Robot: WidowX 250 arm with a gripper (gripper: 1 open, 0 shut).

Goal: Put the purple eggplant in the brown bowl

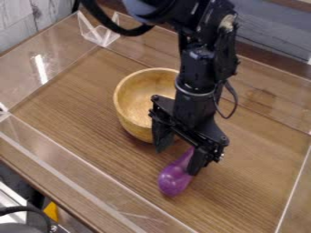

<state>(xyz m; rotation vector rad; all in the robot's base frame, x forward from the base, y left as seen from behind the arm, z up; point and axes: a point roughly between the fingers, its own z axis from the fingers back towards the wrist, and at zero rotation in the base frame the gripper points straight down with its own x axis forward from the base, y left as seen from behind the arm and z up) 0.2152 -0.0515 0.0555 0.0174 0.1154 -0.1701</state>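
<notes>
Black two-fingered gripper [188,150]: fingers spread wide, nothing clamped between; contact with the purple toy eggplant [180,175] not determinable. Black robot arm [197,55] reaching in from 12 o'clock, pointing steeply down, fingertips low over the wooden tabletop [91,150]. Eggplant lying at 6 o'clock from the gripper, upper end near or partly behind the fingers, long axis running roughly 1 to 7 o'clock. Outside the brown wooden bowl [130,96], at the bowl's 5 o'clock.

We see a glossy purple eggplant [176,181], a light-brown bowl [137,96], black jaws [177,148] and a brown wood-grained tabletop [85,146].
</notes>
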